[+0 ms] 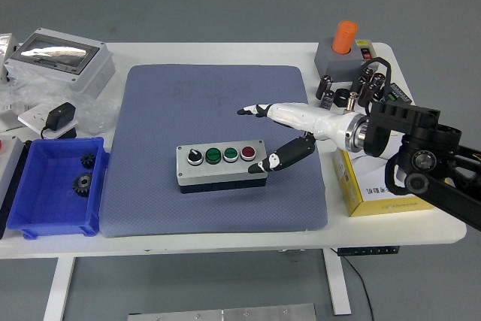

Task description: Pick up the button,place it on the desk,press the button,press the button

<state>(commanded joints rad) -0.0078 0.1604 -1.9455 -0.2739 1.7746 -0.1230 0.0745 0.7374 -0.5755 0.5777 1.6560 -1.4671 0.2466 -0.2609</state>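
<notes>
A: Head view. The button box point(220, 167) is sitting on the blue-grey mat point(218, 103) in mid-table, long side toward the robot, four controls on top: a black knob, two green buttons and a red button point(247, 153) at the right end. So it looks placed already, with the pressing being the part in hand.

B: And the right hand point(272, 134)?

A: It is reaching in from the right, spread and holding nothing. The white fingers point(255, 110) are pointing left over bare mat behind the box; the thumb point(282, 157) is angling down, its tip at the box's right end, beside the red button rather than on it. Whether it is touching the casing cannot be told.

B: Why held that way?

A: Probably to keep the top of the box clear and let one digit come onto a button. That is a judgement.

B: Left hand?

A: Not showing in this view.

B: Surroundings?

A: A blue bin point(52, 183) with gears is standing left of the mat, a grey case point(56, 60) at far left, an orange-topped switch point(344, 46) and dark cylinders point(353, 88) at far right, a yellow-edged carton point(379, 189) under the forearm. Nothing is lying between hand and buttons.
</notes>
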